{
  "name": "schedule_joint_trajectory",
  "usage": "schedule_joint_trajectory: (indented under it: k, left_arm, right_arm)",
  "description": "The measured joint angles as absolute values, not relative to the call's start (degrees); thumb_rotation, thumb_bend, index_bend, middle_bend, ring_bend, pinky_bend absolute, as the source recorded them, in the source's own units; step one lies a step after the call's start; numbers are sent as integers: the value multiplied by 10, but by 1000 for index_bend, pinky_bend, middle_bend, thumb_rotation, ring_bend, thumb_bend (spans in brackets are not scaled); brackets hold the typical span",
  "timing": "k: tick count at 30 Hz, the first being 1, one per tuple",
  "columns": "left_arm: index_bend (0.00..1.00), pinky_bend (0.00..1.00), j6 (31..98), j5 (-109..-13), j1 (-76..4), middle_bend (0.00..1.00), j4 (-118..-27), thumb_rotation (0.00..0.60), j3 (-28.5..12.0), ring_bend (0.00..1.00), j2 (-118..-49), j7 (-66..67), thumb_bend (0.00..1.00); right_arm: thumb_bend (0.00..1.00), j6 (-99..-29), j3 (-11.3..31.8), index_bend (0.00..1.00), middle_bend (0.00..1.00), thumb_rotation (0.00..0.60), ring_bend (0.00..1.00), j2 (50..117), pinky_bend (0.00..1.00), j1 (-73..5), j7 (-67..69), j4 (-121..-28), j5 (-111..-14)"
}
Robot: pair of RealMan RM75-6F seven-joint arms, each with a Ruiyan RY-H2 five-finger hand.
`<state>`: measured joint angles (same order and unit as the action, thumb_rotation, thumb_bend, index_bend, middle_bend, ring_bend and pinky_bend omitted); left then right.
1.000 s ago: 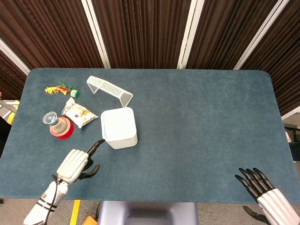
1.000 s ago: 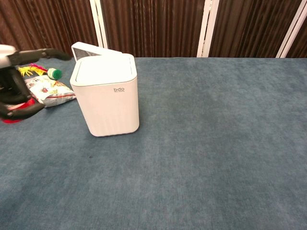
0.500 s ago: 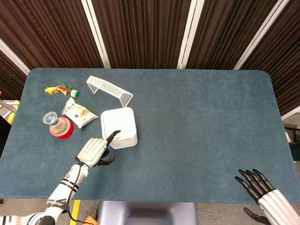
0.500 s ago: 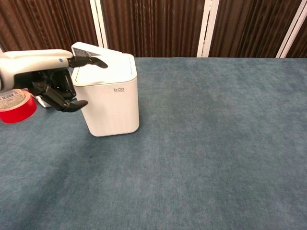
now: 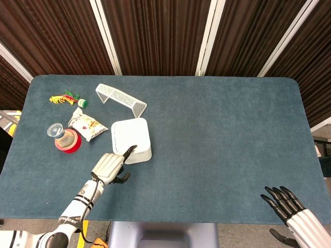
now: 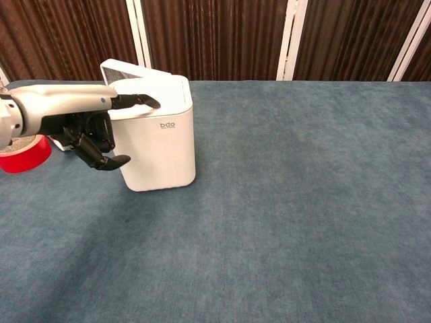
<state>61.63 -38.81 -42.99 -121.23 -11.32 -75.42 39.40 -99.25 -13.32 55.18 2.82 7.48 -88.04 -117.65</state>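
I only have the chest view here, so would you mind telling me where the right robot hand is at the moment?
Observer: The right robot hand is at the near right corner of the table, fingers apart, holding nothing.
Operator: Thank you. What lies left of the red tape roll that I see cut off at my edge?
Observer: A small clear-lidded tub sits against the red tape roll, on its far left side.
Operator: And is anything behind the snack packet?
Observer: Yes, a yellow and red bundle with a small green piece beside it, near the far left corner.
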Motion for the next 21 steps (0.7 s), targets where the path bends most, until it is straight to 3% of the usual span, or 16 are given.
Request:
schedule_joint_trajectory:
  k: [13,16,21]
  left_arm:
    - [0,1000,618,-305,-483,1000,-1217,600,-83,1000,-748,418,445]
    - [0,1000,626,-334,-477,1000,-1218,600,-83,1000,-747,404,445]
    - [0,1000,655,-467,-445,1000,-1226,600,-62,999,-732,376,445]
  right_arm:
    - [311,-994,-133,0,0,600,0,552,0,29,75,-880,-1176]
    - [311,-994,-132,0,0,600,0,552,0,30,75,-880,-1174]
    - [312,-1001,-132,0,0,600,0,551,0,32,78,-878,-1174]
